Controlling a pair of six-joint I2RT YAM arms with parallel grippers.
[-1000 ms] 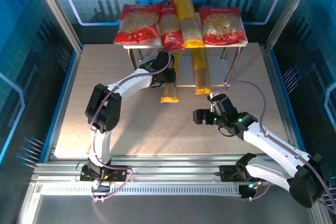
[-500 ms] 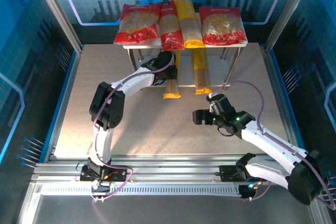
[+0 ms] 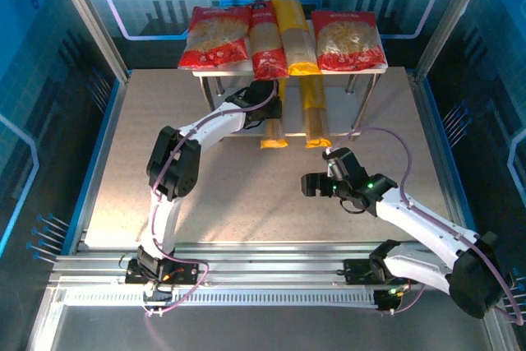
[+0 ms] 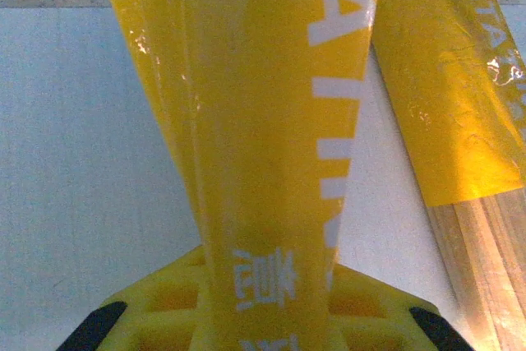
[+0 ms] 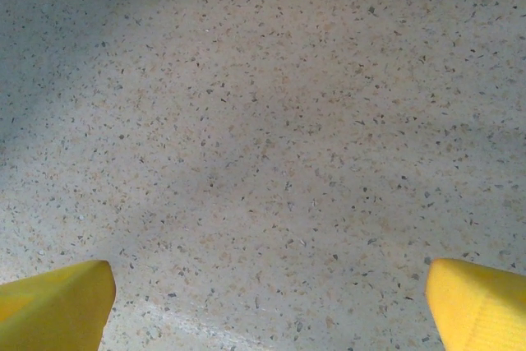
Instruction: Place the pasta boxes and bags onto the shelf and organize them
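Yellow spaghetti pack [image 4: 263, 121] pinched between left fingers [image 4: 160, 302]; right fingers [image 5: 57, 302] spread wide, empty.

Glossy, creased yellow plastic film wraps the central spaghetti pack [image 4: 271, 121], catching the light; the shelf [image 4: 82, 162] board is smooth, matt grey; the desk [image 5: 263, 121] looks speckled, stone-like and matt.

speckled beige tabletop [image 3: 123, 170], blue panel walls [image 3: 33, 80], aluminium frame posts [image 3: 87, 18]

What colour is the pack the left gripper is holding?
Yellow pack, white lettering; clearest in left wrist view.
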